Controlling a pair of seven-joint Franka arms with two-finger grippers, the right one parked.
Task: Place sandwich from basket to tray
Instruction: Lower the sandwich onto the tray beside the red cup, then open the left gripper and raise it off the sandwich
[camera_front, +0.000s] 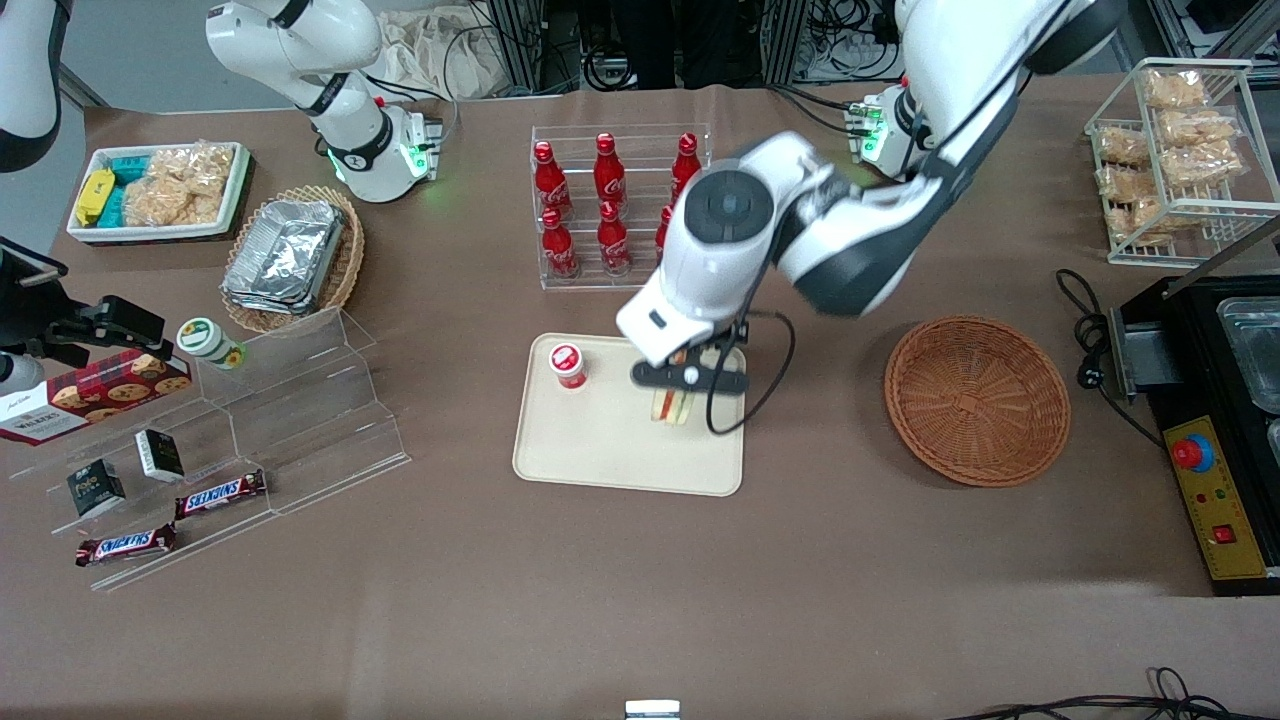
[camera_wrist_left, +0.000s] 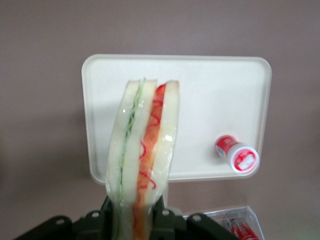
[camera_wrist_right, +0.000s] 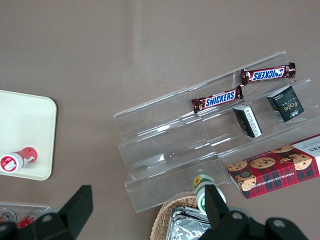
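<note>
Tool gripping sandwich, above tray

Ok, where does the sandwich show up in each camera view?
Front view: sandwich held in the claw above the tray.
Left wrist view: sandwich, upright, over the tray.
Right wrist view: not visible.
Shared landmark: red-capped cup on the tray.
</note>
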